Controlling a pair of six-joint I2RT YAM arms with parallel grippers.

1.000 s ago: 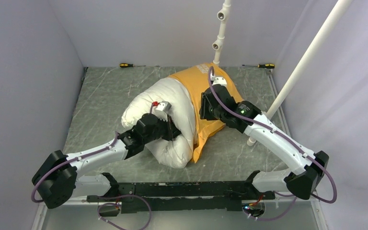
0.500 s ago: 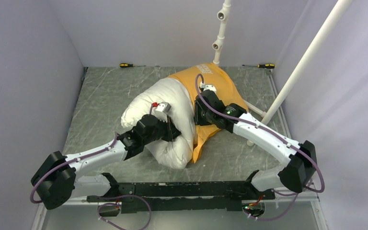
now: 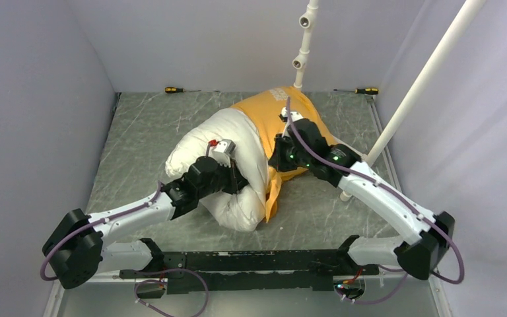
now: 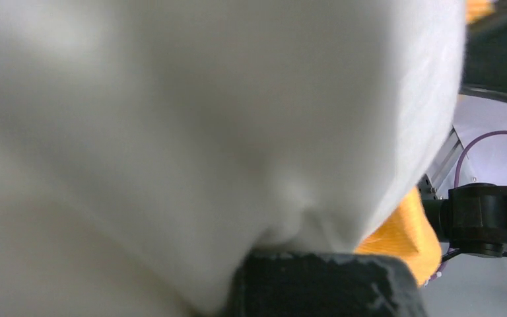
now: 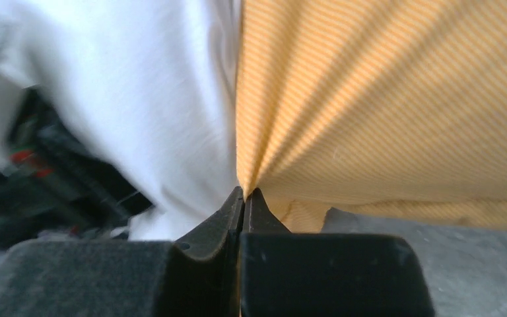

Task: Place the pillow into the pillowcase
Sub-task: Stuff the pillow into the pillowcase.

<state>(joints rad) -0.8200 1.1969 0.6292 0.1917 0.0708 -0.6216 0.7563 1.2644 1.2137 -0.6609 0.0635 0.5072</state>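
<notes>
Pillow point(image 3: 204, 142): light, plump, squashy; smooth cover prob. slips, so grab bunched fabric, not bulk. Pillowcase point(image 3: 267, 112): thin, limp; take at mouth hem. Pillow mid-worktop point(image 3: 138, 119), its 1 o'clock end inside case. L fingers point(image 4: 317, 284) clenched on pillow fabric at its 6 o'clock flank. R fingers point(image 5: 257, 221) pinched tight on case hem, pillow touching at 9 o'clock.

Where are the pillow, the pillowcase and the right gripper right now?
pillow point(image 3: 198, 145): top view, on its bare white bulge.
pillowcase point(image 3: 267, 112): top view, on the orange fabric over the pillow's far end.
right gripper point(image 5: 244, 195): right wrist view, at the closed fingertips pinching orange fabric.
</notes>
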